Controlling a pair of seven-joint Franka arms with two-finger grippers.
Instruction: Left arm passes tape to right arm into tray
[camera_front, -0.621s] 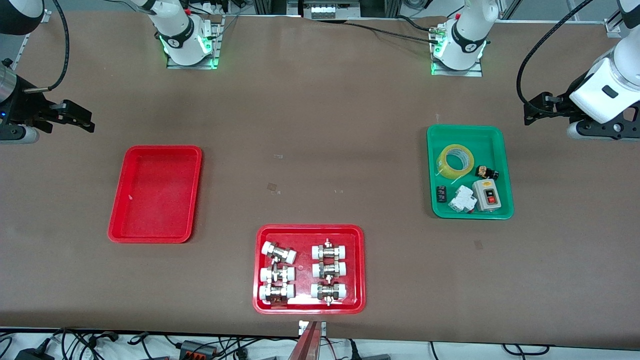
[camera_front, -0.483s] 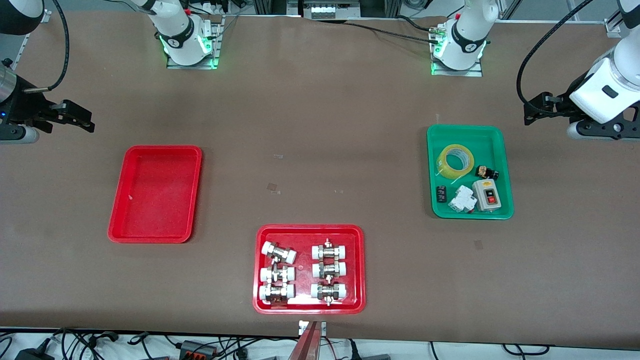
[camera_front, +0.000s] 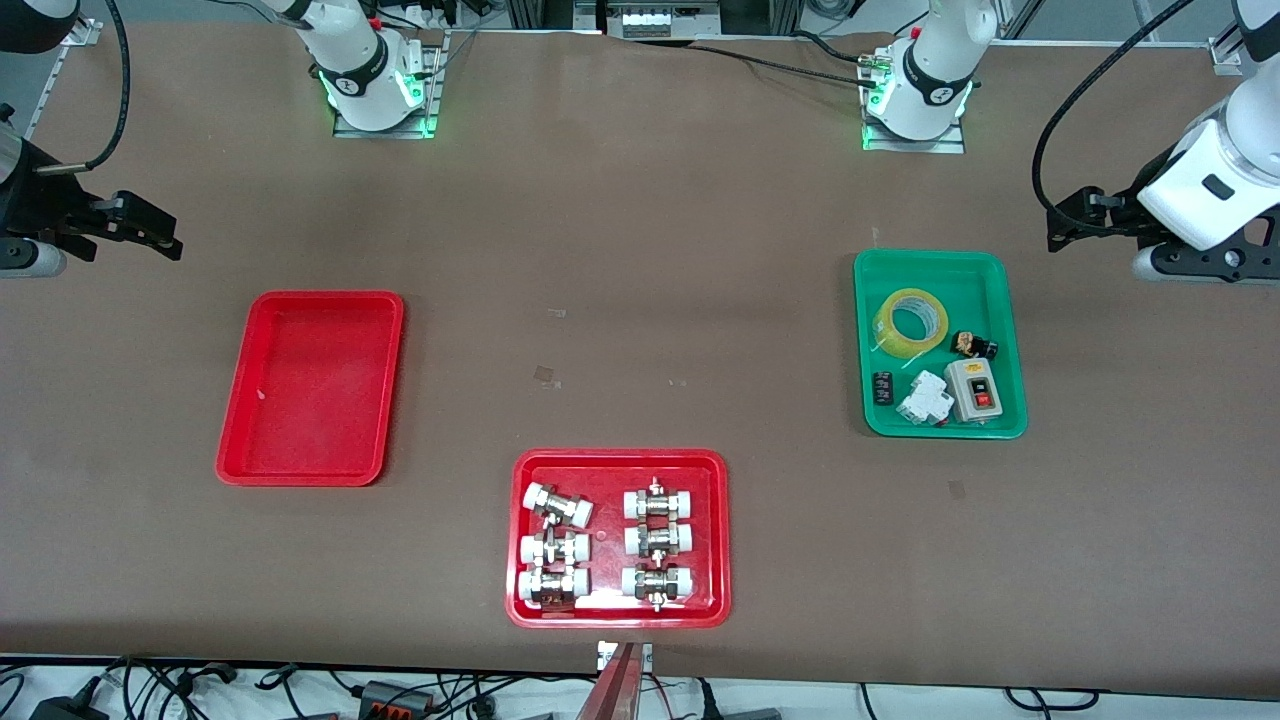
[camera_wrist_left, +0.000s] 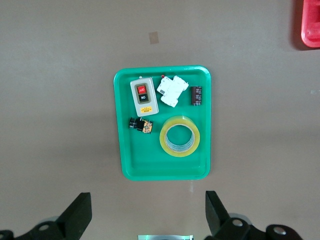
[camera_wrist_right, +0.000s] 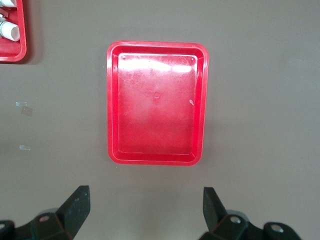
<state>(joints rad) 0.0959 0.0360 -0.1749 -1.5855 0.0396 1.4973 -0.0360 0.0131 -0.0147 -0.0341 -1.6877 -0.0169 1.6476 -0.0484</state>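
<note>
The yellowish tape roll (camera_front: 911, 323) lies flat in a green tray (camera_front: 1010, 330) toward the left arm's end of the table; it also shows in the left wrist view (camera_wrist_left: 180, 136). The empty red tray (camera_front: 310, 388) with a white speck lies toward the right arm's end, and shows in the right wrist view (camera_wrist_right: 156, 103). My left gripper (camera_front: 1062, 226) hangs open and empty above bare table beside the green tray (camera_wrist_left: 165, 172); its own view shows its gripper (camera_wrist_left: 149, 210) spread wide. My right gripper (camera_front: 160, 236) hangs open and empty above bare table beside the red tray, as its own view (camera_wrist_right: 146, 205) shows.
The green tray also holds a grey switch box (camera_front: 973, 390), a white breaker (camera_front: 923, 398), a small black cylinder (camera_front: 882, 388) and a small black-and-yellow part (camera_front: 973, 345). A second red tray (camera_front: 619, 610) with white-capped metal fittings lies near the front edge.
My right gripper has barely shifted. My left gripper has barely shifted. The tape and trays have not moved.
</note>
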